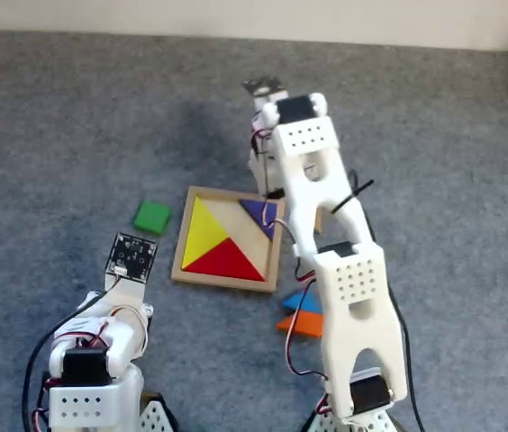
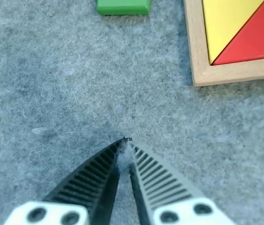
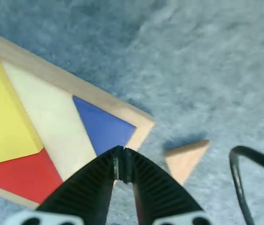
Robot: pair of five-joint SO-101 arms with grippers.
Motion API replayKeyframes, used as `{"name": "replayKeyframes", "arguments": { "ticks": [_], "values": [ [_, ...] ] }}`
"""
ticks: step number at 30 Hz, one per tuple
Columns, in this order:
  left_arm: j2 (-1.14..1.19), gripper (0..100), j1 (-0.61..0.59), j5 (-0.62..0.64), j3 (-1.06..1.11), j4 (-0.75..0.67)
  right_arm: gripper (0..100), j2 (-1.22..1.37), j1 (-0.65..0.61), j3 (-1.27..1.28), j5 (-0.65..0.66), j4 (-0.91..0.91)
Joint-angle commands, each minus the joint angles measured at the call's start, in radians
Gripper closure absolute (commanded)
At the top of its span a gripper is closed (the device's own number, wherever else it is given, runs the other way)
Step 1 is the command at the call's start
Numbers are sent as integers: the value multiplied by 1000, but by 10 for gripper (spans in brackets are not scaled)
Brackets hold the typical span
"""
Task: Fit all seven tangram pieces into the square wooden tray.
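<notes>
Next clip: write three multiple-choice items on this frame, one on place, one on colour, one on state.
1. Relative to the tray, the green piece lies: A) inside it; B) on the carpet beside it; C) on its rim.
2. The tray piece touching the yellow piece is: A) red; B) orange; C) green.
3. The left gripper's fingers are: A) wide open; B) shut on a piece; C) shut, empty.
Answers: B, carpet shows between it and the rim; A, the red piece borders it; C, tips meet, nothing between.
</notes>
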Motion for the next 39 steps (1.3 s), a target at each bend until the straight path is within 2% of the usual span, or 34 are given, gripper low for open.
{"name": "replayKeyframes", "arguments": {
  "ticks": [1,14,17,23,29,39],
  "values": [
    [-7,995,-12,3,18,3,994,-104,53,5,9,22],
    [-7,995,-12,3,18,3,994,-452,85,415,6,-22],
    [-7,995,-12,3,18,3,982,-479,87,486,-66,-54],
    [-7,995,-12,3,18,3,820,-473,96,573,-83,-140],
    [-7,995,-12,3,18,3,810,-403,96,647,-83,-271],
    [-7,995,-12,3,18,3,810,-245,125,596,-77,-318]
  ]
}}
